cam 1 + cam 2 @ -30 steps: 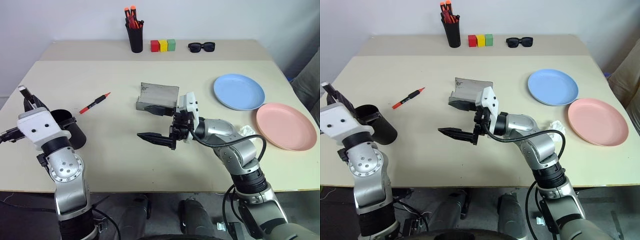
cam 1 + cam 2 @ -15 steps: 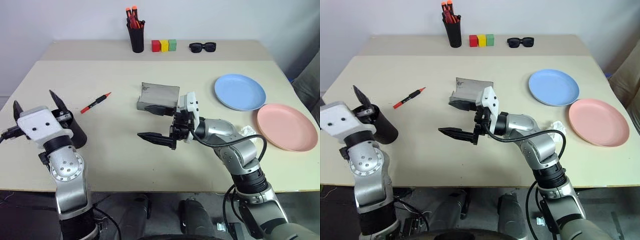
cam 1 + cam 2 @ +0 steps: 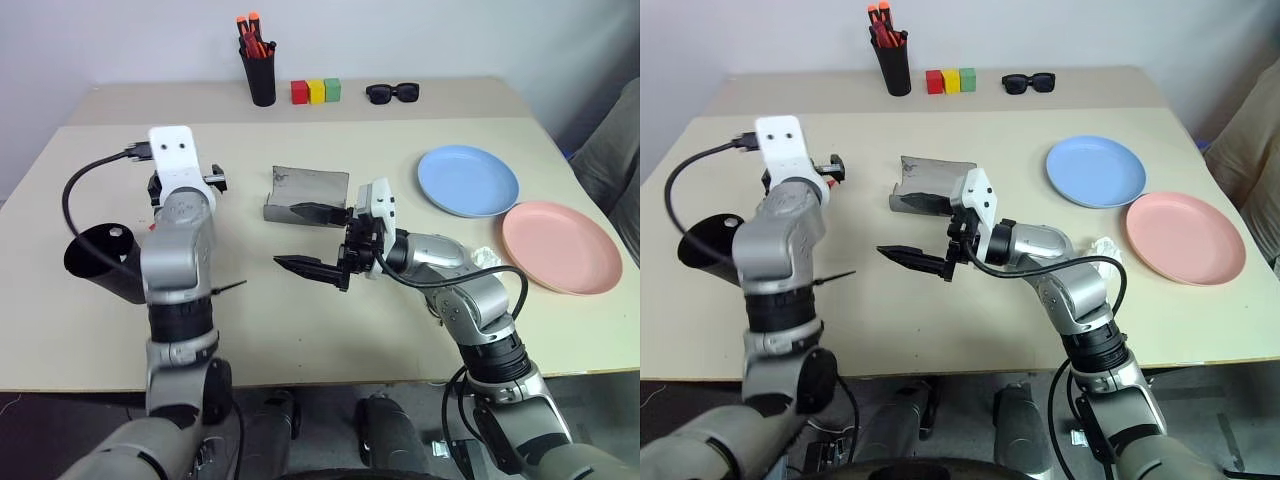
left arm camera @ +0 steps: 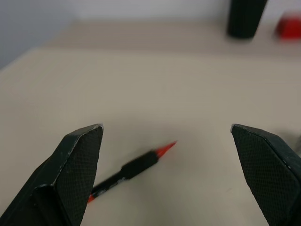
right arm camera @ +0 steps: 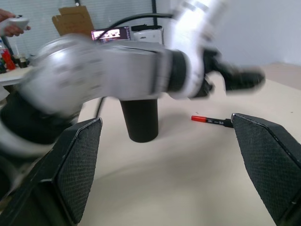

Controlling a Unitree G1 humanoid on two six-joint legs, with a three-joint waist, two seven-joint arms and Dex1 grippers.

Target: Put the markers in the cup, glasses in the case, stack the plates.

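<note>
**Left arm swings from the cup to the red-tipped marker**

Nearest, the right gripper [image 3: 312, 240] hovers low over the counter [image 3: 300, 330] at mid-table, its two black fingers spread wide and holding nothing. It has not moved over the last second.

To the robot's left, the black cup [image 3: 98, 262] stands upright on the counter; a pale round end shows inside the rim, probably the white marker, though that is hard to confirm.

The left arm has changed most. A second ago it stood over the cup with its fingers close together; now it has reached forward past the cup, and its gripper [image 4: 174, 155] is spread wide and empty. Seen from the left wrist, the black marker with red ends [image 4: 129, 169] lies flat on the counter between and just beyond the open fingers [image 4: 77, 165], untouched. This reads as one marker delivered and the reach for the second begun.

Beyond the right gripper sits the grey case [image 3: 305, 195], open. The glasses lie at the back of the counter.

Farther right, the blue plate [image 3: 468, 181] and pink plate [image 3: 561, 246] lie side by side, not yet stacked.
</note>
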